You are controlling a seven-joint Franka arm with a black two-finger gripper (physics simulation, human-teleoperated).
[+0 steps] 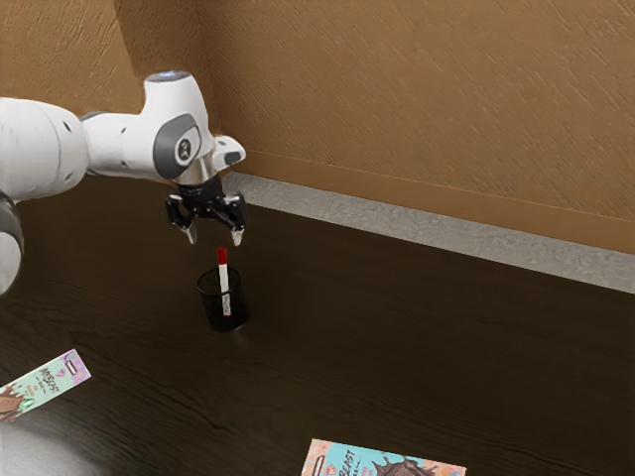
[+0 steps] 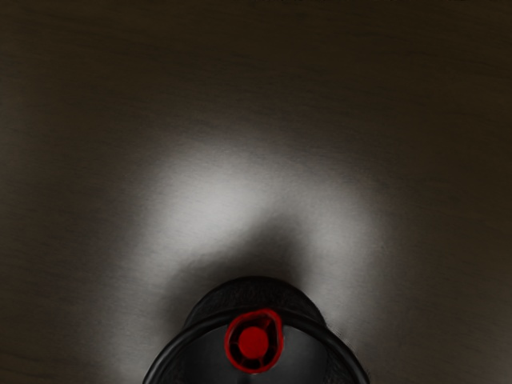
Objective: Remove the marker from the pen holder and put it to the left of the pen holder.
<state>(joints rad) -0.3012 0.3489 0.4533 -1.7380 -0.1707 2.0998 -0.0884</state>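
Above the pen holder, the black gripper (image 1: 214, 236) points down in the exterior view with its two fingers spread wide and nothing between them. The white marker with a red cap (image 1: 223, 274) stands nearly upright in the black mesh pen holder (image 1: 230, 320), its cap above the rim and a little below the fingertips. In the wrist view the red cap of the marker (image 2: 254, 343) is seen end-on, against the near rim of the round pen holder (image 2: 255, 290).
A chocolate bar in a green and purple wrapper (image 1: 48, 384) lies at the exterior view's lower left. Another wrapped bar (image 1: 382, 462) lies at its lower edge. The dark table (image 1: 446, 342) runs back to a grey strip and a brown wall.
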